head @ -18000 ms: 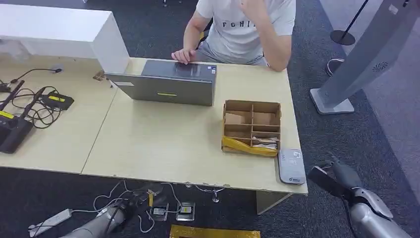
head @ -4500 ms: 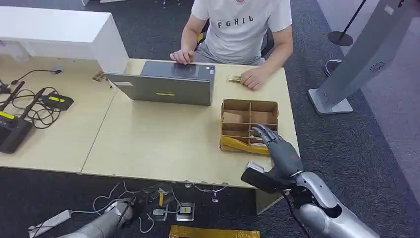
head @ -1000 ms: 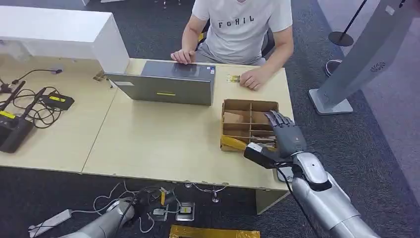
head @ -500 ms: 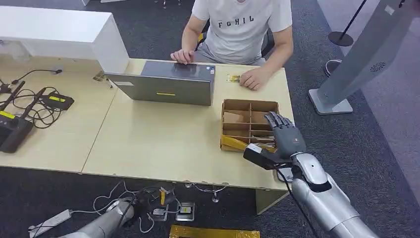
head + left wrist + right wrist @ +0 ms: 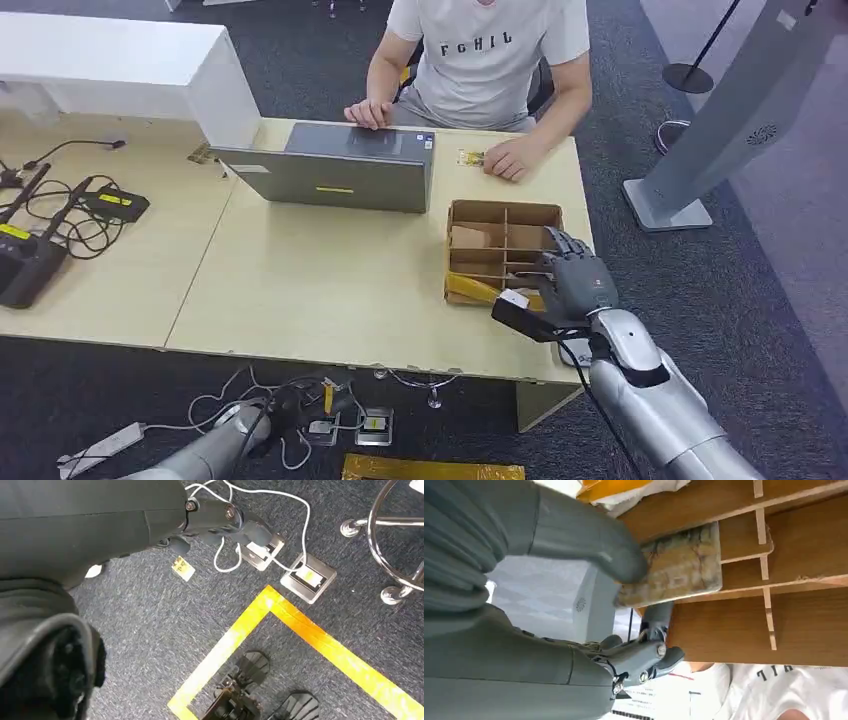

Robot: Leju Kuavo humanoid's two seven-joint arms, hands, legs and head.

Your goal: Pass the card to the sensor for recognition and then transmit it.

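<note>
1. Right hand (image 5: 577,283) over the divided cardboard box (image 5: 480,214) at the table's (image 5: 330,290) right end; its thumb and a finger pinch the card (image 5: 684,565) above the compartments.
2. Left hand (image 5: 220,522) hangs below the table, over the carpet; finger state cannot be told.
3. A person (image 5: 480,60) sits across, one hand resting beside the laptop (image 5: 335,172).

Box (image 5: 505,228) at worktop (image 5: 330,290) right end; laptop (image 5: 335,178) behind-left; my right robot hand (image 5: 578,283) over box, card (image 5: 681,567) pinched.
</note>
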